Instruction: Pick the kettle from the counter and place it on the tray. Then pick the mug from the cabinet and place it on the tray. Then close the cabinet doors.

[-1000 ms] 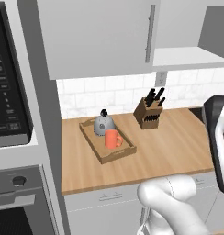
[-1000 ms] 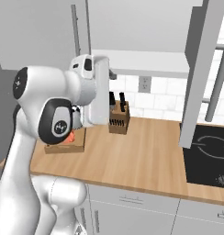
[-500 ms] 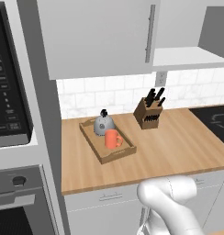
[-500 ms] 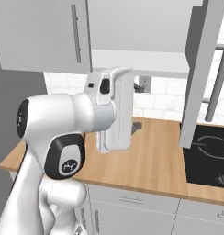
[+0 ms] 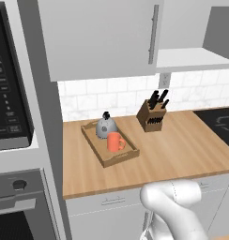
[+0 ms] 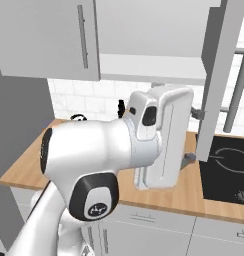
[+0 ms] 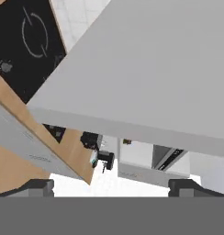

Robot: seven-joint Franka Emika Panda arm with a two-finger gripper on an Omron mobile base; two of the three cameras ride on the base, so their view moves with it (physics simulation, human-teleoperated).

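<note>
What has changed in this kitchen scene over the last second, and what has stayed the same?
The arm swung rightward toward the open right cabinet door; nothing was grasped or released, and the end effector is open. The kettle and mug stayed on the tray.

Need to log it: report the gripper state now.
Gripper: open, holding nothing, facing the grey cabinet door.
</note>
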